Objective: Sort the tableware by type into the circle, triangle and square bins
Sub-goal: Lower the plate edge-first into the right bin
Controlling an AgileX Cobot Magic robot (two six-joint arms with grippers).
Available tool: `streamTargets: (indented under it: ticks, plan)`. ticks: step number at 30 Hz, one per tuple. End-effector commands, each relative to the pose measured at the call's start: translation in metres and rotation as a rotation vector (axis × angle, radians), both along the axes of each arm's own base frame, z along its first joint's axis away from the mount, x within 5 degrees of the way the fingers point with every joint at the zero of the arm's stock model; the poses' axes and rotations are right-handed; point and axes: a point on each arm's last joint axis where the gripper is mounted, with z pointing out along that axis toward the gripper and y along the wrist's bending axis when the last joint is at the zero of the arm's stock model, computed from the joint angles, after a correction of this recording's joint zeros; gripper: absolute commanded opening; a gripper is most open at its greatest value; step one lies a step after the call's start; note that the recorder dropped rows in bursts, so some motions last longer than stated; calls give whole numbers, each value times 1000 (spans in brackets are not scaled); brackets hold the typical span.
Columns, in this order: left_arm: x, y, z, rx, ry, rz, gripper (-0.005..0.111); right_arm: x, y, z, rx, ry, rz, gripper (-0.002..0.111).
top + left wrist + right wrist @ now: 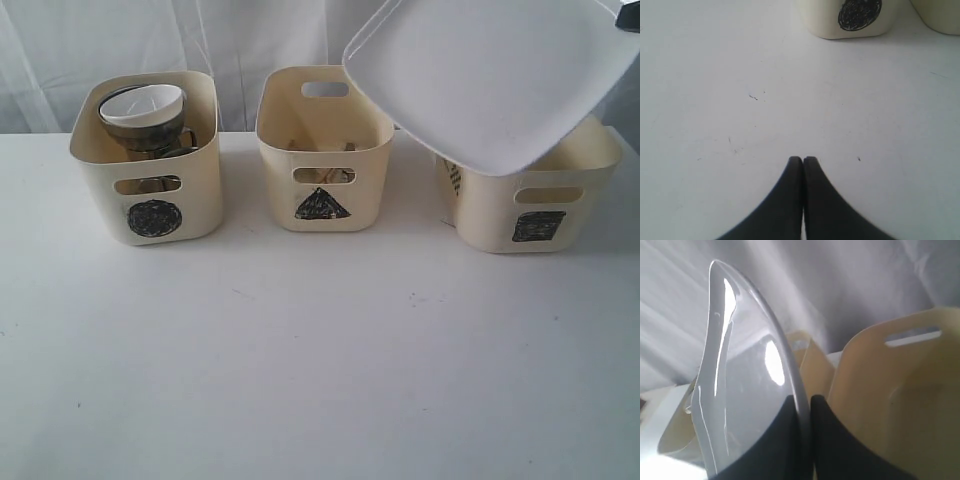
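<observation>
Between my right jaws: the plate [740, 390], pinched by its rim in my right gripper [804, 407], tilted on edge.
Plate's place: aloft over the square bin [535, 200], its low edge overlapping that bin's front rim in view, its high side leaning out above the gap toward the triangle bin [323, 150].
My left gripper [803, 160]: jaws pressed together, empty, hanging over bare table [740, 125] in front of the circle bin [850, 17].
Step in hand: I judge this the last sort, plate into square bin.
Next move calls for: lowering the plate inside the walls before I let go; tilted this way it could catch on the rim.
Circle bin: white bowl [143, 103] stacked on steel mugs [160, 140].
Triangle bin: wooden chopsticks [322, 147], I think; little shows.
Square bin: contents hidden by the plate.
</observation>
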Motion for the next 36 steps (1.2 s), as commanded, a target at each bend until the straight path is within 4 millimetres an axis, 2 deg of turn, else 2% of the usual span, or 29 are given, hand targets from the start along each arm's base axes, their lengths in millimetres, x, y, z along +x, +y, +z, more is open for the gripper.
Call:
streamTargets:
  ticks: [1,5,9,14,18,27,36]
  plan:
    - [0,0,-1,-6,-1,-6,0,5,-22,15,22,-61,-167,0]
    - [0,0,-1,-6,-1,-6,0,8,-35,16,-21,-68,-255,0]
    - [0,0,-1,-6,-1,-6,0,12,-50,8,-30,-54,-298,0]
    - [0,0,-1,-6,-1,-6,0,22,-61,-5,-34,-32,-329,0]
    - [0,0,-1,-6,-1,-6,0,26,-67,-9,-105,-44,-351,0]
    - [0,0,-1,-6,-1,-6,0,28,-71,3,-225,-90,-349,0]
    - [0,0,-1,-6,-1,-6,0,28,-67,2,-417,-140,-255,0]
